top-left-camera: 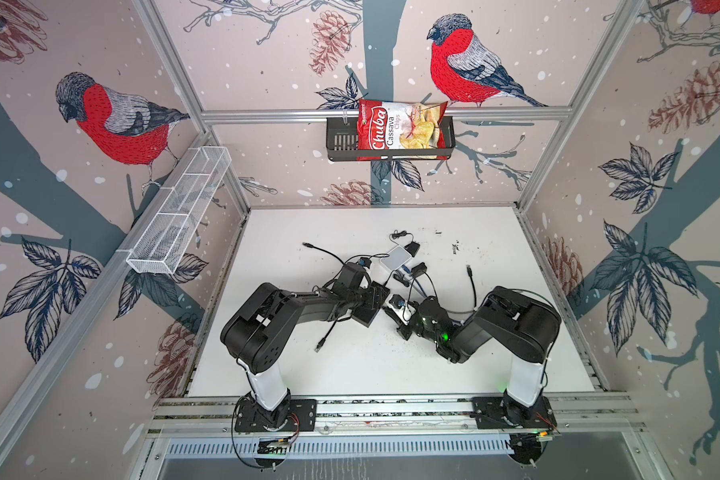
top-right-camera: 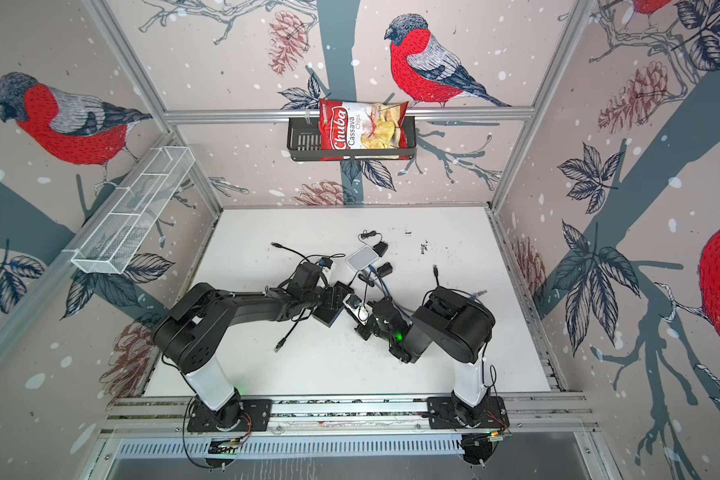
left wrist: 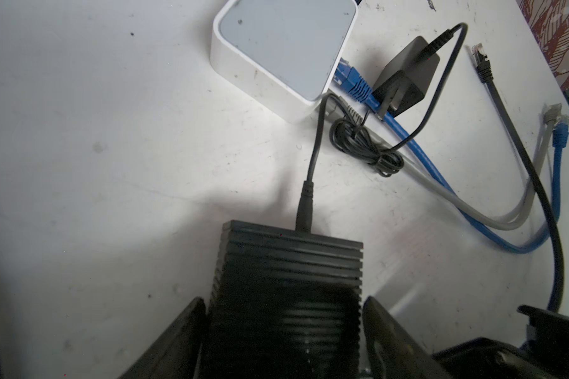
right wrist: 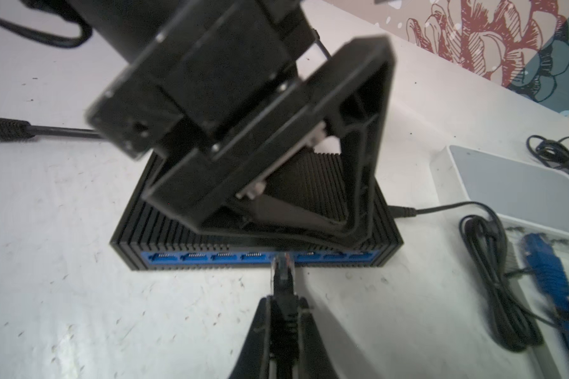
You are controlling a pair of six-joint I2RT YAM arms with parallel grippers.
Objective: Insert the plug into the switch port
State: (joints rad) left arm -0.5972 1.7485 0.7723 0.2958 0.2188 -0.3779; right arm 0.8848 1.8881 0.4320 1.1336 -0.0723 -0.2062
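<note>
Around you stand walls papered with red-breasted birds and pine cones, and below them the scuffed white desk (top-left-camera: 350,365) carries everything. Your left gripper (left wrist: 284,305) has its jaws spread wide and pressed against the two long sides of the black ribbed switch (left wrist: 289,262). The switch lies flat on the desk near the middle, between your two arms. A thin black power lead (left wrist: 304,210) enters one of its short ends. Your right gripper (right wrist: 284,300) is closed tight on the black-booted plug with a clear tip (right wrist: 283,275), low over the desk and pointing at the switch's front. That clear tip meets the blue row of ports (right wrist: 191,258), with four open ports on one side of it and three on the other. You cannot tell from here how far in it sits. Just beyond the switch rests a white square box with a grey top (left wrist: 286,42), a blue cable (left wrist: 358,85) plugged into its side and a black power adapter (left wrist: 408,78) beside it. On the back wall, a red bag of cassava chips (top-left-camera: 395,129) stands in a black basket (top-left-camera: 339,141).
</note>
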